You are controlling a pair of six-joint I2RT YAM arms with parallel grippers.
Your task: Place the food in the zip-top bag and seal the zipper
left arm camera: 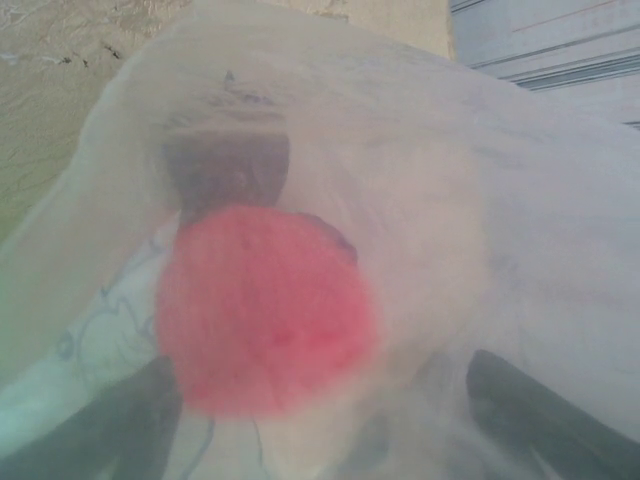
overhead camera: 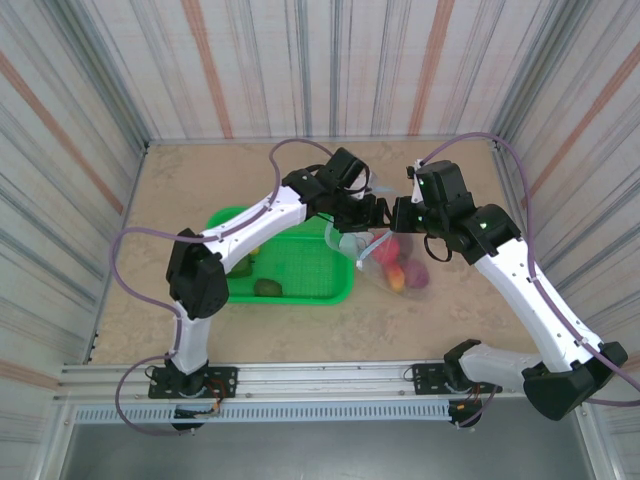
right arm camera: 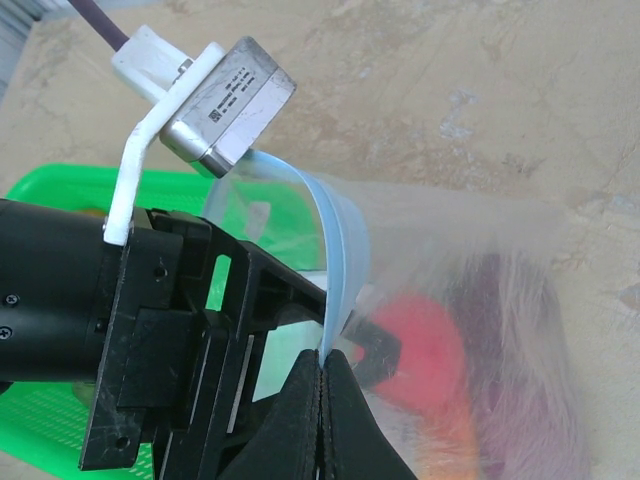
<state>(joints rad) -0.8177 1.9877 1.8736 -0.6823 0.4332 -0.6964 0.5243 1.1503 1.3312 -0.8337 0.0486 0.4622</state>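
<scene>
The right gripper (right arm camera: 322, 385) pinches the zipper (right arm camera: 345, 250), holding the mouth of the zip-top bag (overhead camera: 385, 262) up beside the green basket (overhead camera: 300, 290). The left gripper (left arm camera: 320, 400), jaws spread, sits inside above a red fruit (left arm camera: 265, 315). Withdrawing could snag the film and tug the strip free.

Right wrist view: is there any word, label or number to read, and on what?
Nothing legible.
Silver box on the white bracket: lines of small print, too small to read.
Bag, left wrist view: a pale blue drawing, no letters.
</scene>
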